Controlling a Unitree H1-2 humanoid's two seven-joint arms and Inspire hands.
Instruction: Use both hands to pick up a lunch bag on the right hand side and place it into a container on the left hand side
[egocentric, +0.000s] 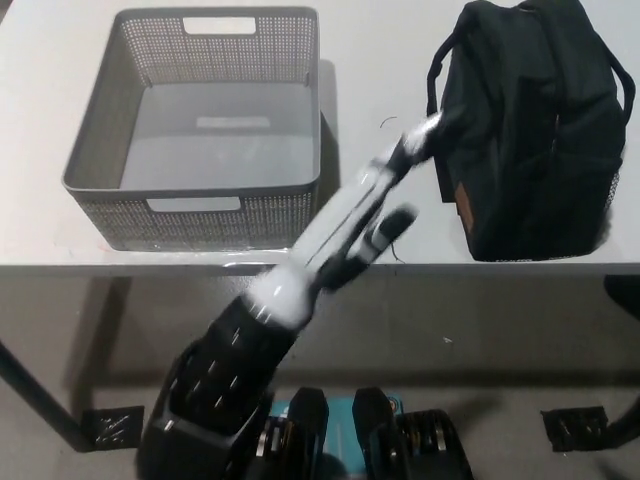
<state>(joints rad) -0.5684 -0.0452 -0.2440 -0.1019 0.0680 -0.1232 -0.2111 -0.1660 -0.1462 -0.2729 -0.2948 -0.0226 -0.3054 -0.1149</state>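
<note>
A black lunch bag (535, 130) with carry handles stands on the right of the white table (370, 60). A grey perforated basket (200, 130), holding nothing, sits on the left. My white left hand (385, 195) is raised over the table between basket and bag, blurred, its fingers spread and its tips close to the bag's left side. It holds nothing. My black right hand is out of the picture.
The table's front edge (320, 265) runs across the middle of the view. Below it lies grey floor with table legs at the lower left (40, 405) and lower right.
</note>
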